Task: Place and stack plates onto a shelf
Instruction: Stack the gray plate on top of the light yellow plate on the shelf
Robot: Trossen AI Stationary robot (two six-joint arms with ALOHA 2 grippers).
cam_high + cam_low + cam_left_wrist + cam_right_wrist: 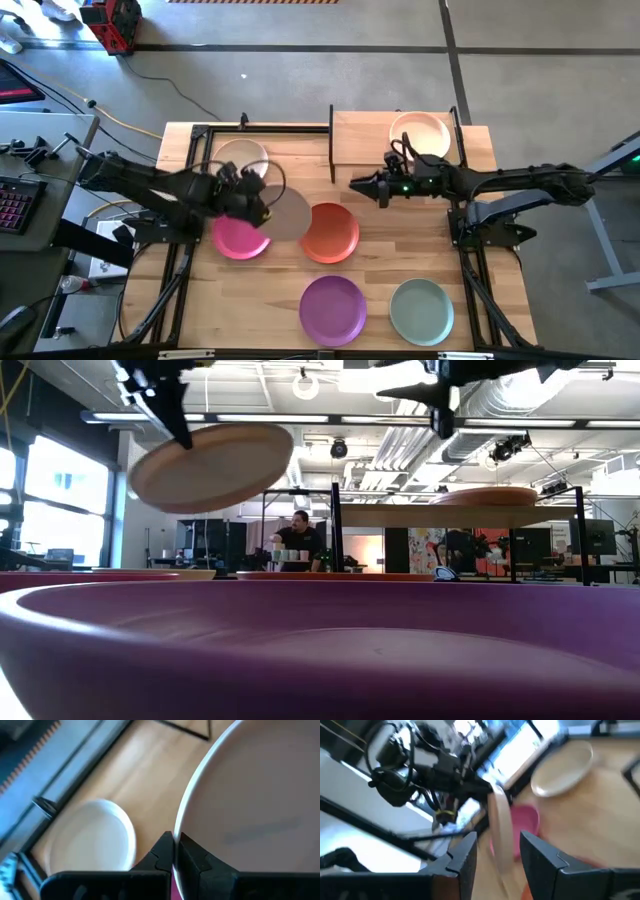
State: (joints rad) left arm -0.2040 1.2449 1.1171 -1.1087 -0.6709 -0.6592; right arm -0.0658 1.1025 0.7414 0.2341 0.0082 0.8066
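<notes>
Over the wooden table (210,300), the left gripper (262,211) pinches the beige plate (288,213) by its rim, so carry it level toward the shelf (365,133), where the open-fingered right gripper (356,184) waits.

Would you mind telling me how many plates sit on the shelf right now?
1: a cream plate rests on the shelf at its right end; any plates stacked beneath it would be hidden.

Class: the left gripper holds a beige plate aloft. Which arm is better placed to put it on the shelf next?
Right. The right gripper, open, faces the beige plate beside the shelf; the left gripper holds it farther away.
</notes>
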